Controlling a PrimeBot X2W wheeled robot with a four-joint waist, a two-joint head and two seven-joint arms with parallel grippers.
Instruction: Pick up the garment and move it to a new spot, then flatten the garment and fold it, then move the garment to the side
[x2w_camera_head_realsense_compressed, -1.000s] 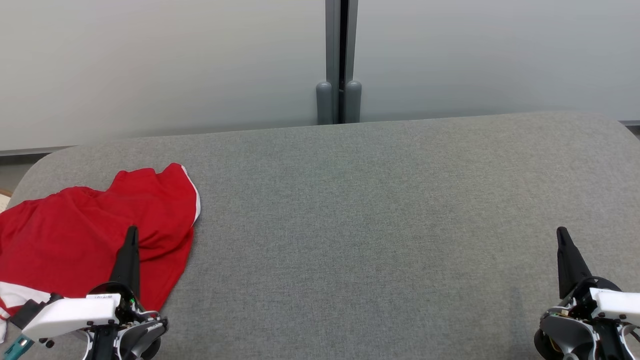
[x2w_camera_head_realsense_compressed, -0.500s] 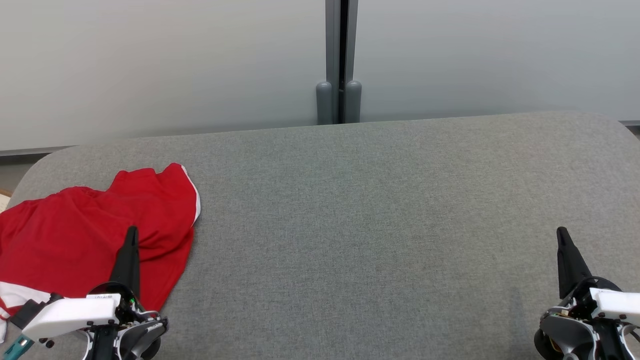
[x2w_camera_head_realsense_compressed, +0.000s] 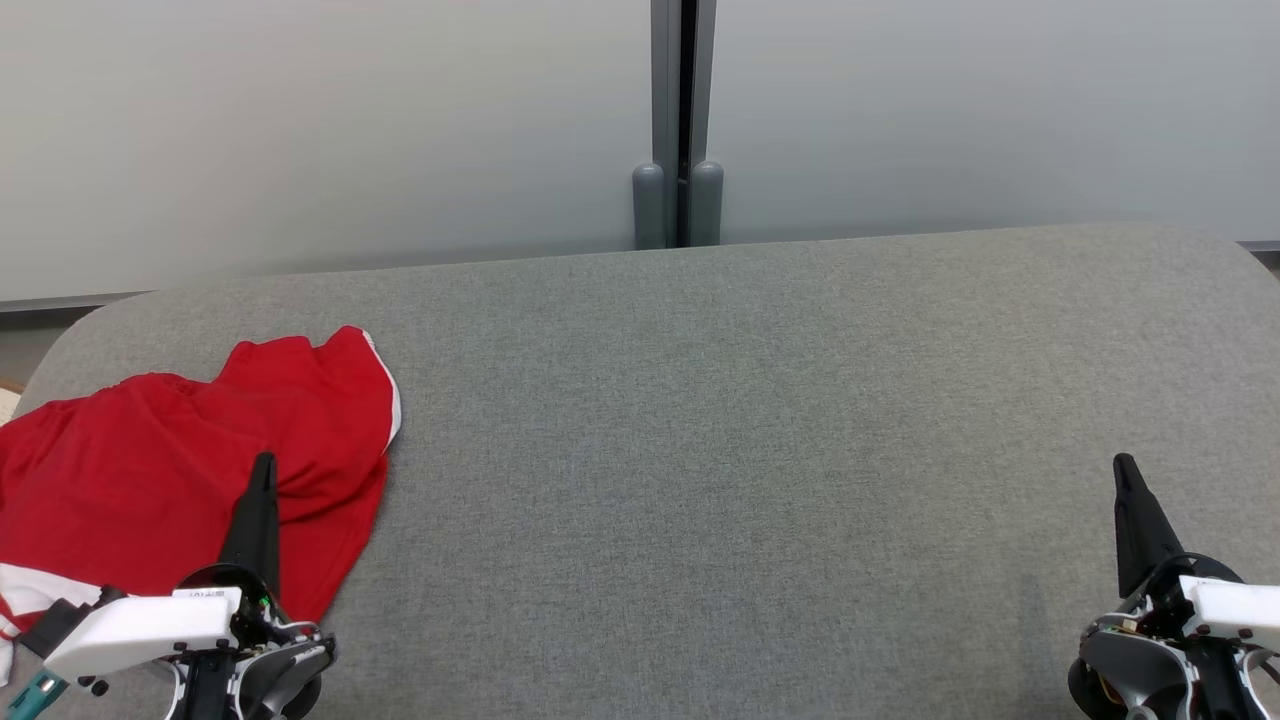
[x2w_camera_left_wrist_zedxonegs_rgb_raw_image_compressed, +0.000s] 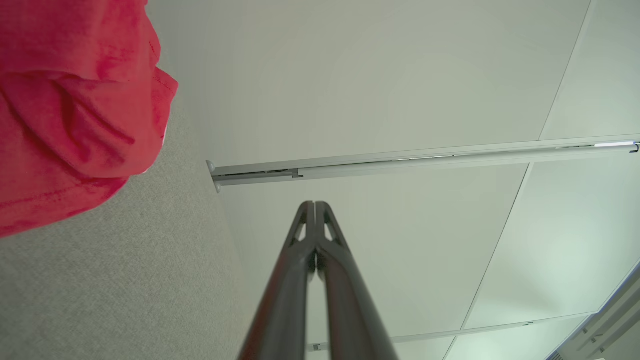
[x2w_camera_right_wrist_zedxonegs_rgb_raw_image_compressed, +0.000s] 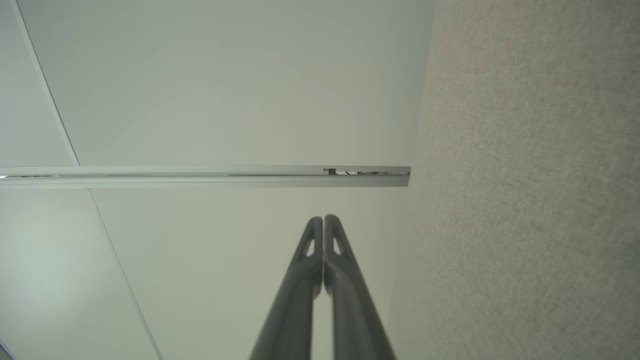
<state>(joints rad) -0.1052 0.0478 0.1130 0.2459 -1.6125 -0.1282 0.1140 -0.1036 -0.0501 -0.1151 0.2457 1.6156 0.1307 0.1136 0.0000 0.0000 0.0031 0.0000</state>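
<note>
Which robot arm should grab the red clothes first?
Left. The left end effector is right beside the red garment at the table's left end. The right end effector is far off at the other end, so it would likely need a longer reach. Both are shut, holding nothing.

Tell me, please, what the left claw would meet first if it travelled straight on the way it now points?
Probably the pale wall panel behind the table. In the left wrist view the shut left claw aims at it, with the red garment off to one side; depth is unclear.
</note>
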